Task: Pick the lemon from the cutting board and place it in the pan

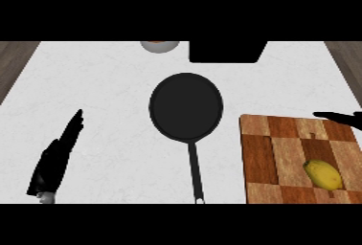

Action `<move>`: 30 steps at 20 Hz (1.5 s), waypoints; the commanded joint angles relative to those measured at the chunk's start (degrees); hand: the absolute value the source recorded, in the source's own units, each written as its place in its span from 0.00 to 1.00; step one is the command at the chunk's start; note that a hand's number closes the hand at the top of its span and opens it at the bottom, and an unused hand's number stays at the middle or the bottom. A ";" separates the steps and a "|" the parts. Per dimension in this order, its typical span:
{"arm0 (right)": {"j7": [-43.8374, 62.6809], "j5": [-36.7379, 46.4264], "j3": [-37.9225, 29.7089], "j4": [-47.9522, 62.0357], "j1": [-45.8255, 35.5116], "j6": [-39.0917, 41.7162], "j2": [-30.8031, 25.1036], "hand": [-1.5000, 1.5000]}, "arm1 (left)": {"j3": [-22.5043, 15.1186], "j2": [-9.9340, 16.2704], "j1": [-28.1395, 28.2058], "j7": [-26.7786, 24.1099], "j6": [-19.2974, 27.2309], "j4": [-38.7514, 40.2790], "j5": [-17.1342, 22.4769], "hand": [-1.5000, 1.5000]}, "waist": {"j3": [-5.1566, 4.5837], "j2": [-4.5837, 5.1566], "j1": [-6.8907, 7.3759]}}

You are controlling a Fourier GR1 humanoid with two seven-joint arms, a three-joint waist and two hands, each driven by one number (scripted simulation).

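A: Where is the lemon (323, 174)?

B: On the cutting board (272, 158), near its lower right corner, well below the right hand's (341, 117) straight fingers at the board's top edge.

A: And the pan (186, 107)?

B: Mid-counter (106, 76), between both hands; left hand (58, 158) open, fingers up.

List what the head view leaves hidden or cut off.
- Right hand: only dark fingers enter at the right edge over the cutting board; palm cut off, so open or shut is unclear.
- Pale round thing and black block: cut by the top edge, unidentifiable.
- Cutting board: its near and right sides run out of frame.
- Lemon underside: hidden.
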 commanded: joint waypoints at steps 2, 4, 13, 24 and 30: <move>2.86 6.26 1.34 -1.06 1.17 1.22 3.97 0.00 | 1.58 0.13 3.70 -3.15 -2.38 -0.42 -0.04 0.50 | 0.03 0.00 0.05; 5.21 4.70 -1.17 -1.79 -0.19 6.33 2.11 0.00 | 2.62 -0.46 0.96 -1.72 -1.93 0.36 -1.27 0.50 | 0.02 -0.01 -0.13; 13.45 9.16 -3.55 -4.11 0.41 10.73 9.52 0.00 | 4.09 -3.11 2.68 -2.09 -3.84 -0.62 -3.52 0.50 | 0.02 -0.03 -0.12; 9.32 22.15 -3.62 -4.29 7.60 9.82 15.71 0.00 | 7.75 -5.24 -0.60 1.13 -6.89 0.02 -5.40 0.50 | 0.03 -0.01 -0.40; 9.27 25.15 -5.28 -3.13 6.69 13.14 17.78 0.00 | 7.74 -6.58 0.35 4.25 -7.86 -4.86 -6.61 0.50 | 0.03 -0.03 -0.27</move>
